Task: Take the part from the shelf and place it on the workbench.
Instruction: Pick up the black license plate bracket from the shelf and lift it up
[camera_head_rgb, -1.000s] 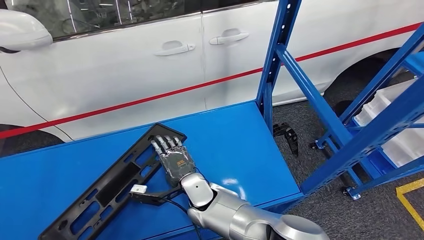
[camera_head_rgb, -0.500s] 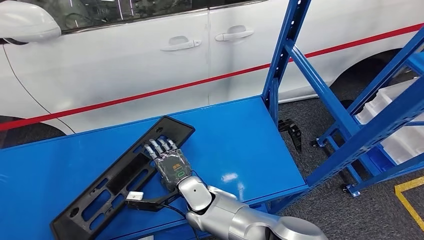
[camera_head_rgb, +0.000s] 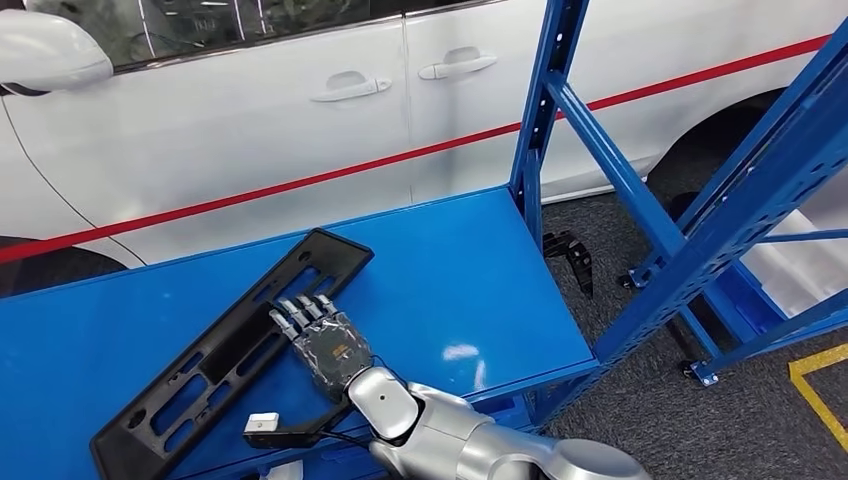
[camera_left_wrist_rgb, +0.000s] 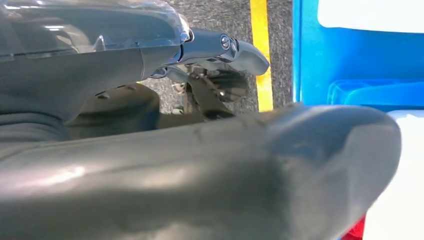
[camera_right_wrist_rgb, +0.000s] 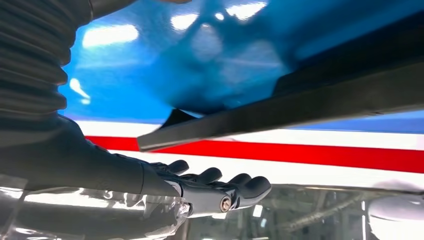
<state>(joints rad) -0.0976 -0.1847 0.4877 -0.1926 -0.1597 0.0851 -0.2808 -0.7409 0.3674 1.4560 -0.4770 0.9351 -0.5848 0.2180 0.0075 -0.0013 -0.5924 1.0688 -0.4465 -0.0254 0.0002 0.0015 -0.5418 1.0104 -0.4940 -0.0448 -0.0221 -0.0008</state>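
Right hand (camera_head_rgb: 325, 345) flat, palm down, fingers (camera_head_rgb: 298, 312) extended together, silver forearm angled inward.

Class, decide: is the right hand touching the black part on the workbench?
Apart. The right wrist view shows the right hand with its fingers spread, clear of the black part; the car's stripes show between them.

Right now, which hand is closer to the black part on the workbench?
The right hand: it lies over the black part on the workbench. The left hand hangs above the floor, away from it.
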